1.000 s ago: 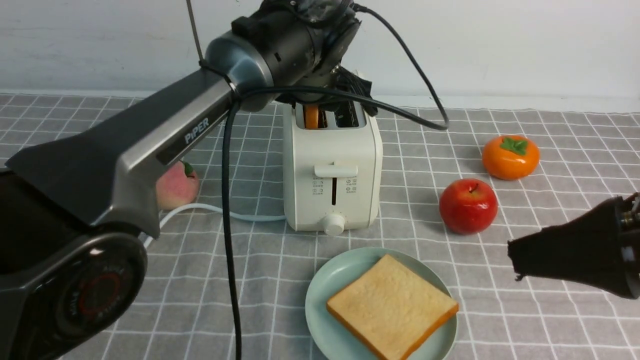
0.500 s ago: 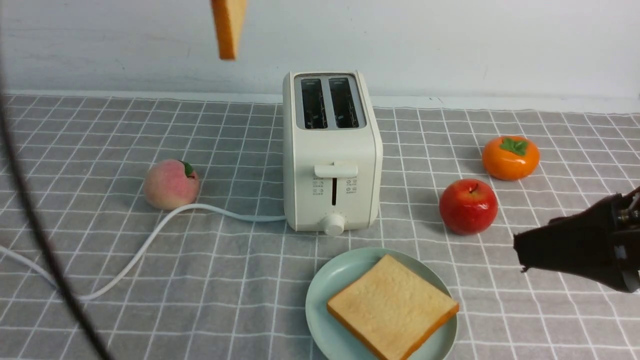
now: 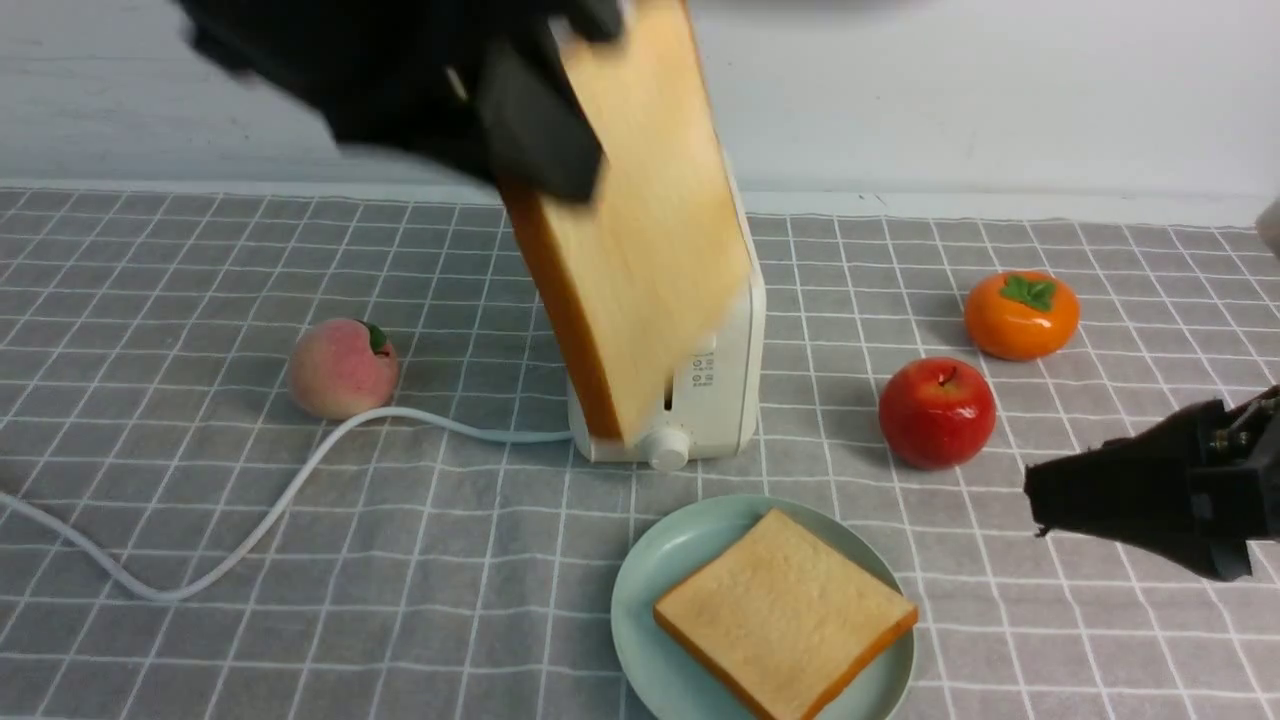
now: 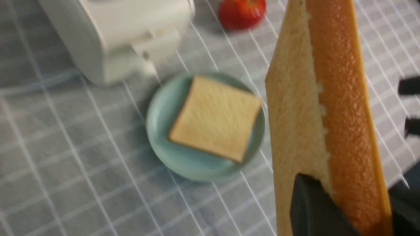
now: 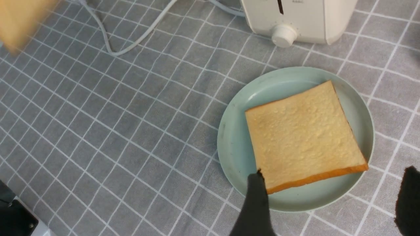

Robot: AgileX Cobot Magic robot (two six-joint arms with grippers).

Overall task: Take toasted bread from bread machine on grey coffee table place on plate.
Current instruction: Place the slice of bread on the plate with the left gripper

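My left gripper (image 3: 540,130) is shut on one slice of toasted bread (image 3: 640,230) and holds it upright in the air in front of the bread machine (image 3: 725,390), hiding most of it. In the left wrist view the held slice (image 4: 328,114) sits between the left gripper's (image 4: 356,203) dark fingers. The second slice (image 3: 785,610) lies flat on the mint-green plate (image 3: 660,560), in front of the toaster on the grey coffee table (image 3: 420,620). My right gripper (image 3: 1040,500) is open and empty, to the right of the plate. In the right wrist view it (image 5: 331,196) hovers at the plate's (image 5: 236,131) edge.
A peach (image 3: 342,368) lies left of the toaster, beside the white cord (image 3: 250,510) that runs off to the left. A red apple (image 3: 937,412) and an orange persimmon (image 3: 1021,315) lie to the right. A white wall stands behind the table.
My left gripper lifted a slice out of the toaster, carried it up and left, and now holds it nearer the camera in front of the toaster. The right gripper barely moved.
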